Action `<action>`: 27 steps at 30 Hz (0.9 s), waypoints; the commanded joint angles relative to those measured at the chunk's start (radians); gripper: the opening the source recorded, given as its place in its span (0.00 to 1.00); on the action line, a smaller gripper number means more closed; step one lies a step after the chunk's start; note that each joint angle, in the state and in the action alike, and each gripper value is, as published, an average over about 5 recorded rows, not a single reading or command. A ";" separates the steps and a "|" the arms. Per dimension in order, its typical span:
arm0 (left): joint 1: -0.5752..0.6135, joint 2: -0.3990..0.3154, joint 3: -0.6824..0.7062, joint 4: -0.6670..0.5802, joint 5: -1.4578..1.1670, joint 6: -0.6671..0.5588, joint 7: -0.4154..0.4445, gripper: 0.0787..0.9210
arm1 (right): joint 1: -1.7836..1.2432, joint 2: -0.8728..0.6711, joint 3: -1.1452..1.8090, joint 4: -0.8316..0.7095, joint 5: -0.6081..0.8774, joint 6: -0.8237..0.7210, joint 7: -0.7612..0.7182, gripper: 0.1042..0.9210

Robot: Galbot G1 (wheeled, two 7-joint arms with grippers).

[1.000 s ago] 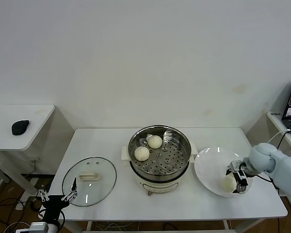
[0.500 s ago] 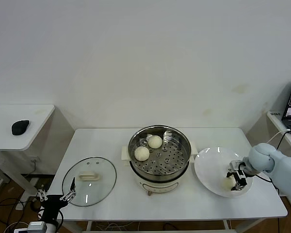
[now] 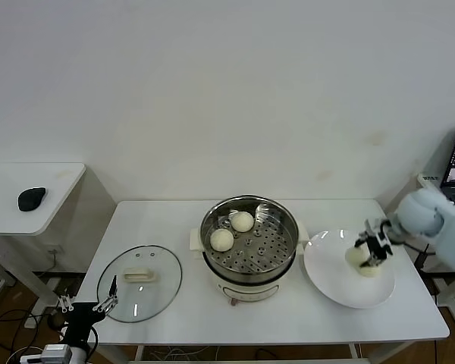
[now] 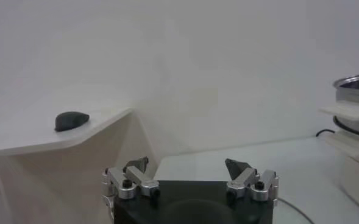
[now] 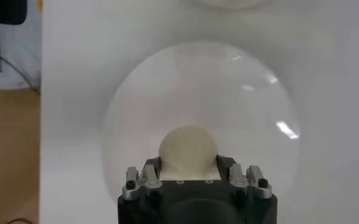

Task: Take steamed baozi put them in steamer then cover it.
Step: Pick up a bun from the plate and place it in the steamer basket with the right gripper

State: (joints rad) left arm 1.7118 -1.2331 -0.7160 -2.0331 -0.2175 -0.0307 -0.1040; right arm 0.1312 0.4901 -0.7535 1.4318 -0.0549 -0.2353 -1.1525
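The right gripper [image 3: 370,252] is gripping a baozi [image 3: 358,257] above the plate [image 3: 341,284]; a loose squeeze risks dropping it.

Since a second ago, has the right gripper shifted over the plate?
Yes. The right gripper, shut on a baozi, has risen and moved toward the far rim of the white plate.
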 commanded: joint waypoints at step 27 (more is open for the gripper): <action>0.004 -0.031 -0.031 -0.011 -0.007 0.001 0.002 0.88 | 0.402 0.478 -0.525 0.117 0.085 0.342 0.110 0.58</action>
State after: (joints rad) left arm 1.7135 -1.2585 -0.7457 -2.0464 -0.2259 -0.0297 -0.1026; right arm 0.5146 0.8660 -1.1595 1.5460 0.1074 -0.0756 -1.0648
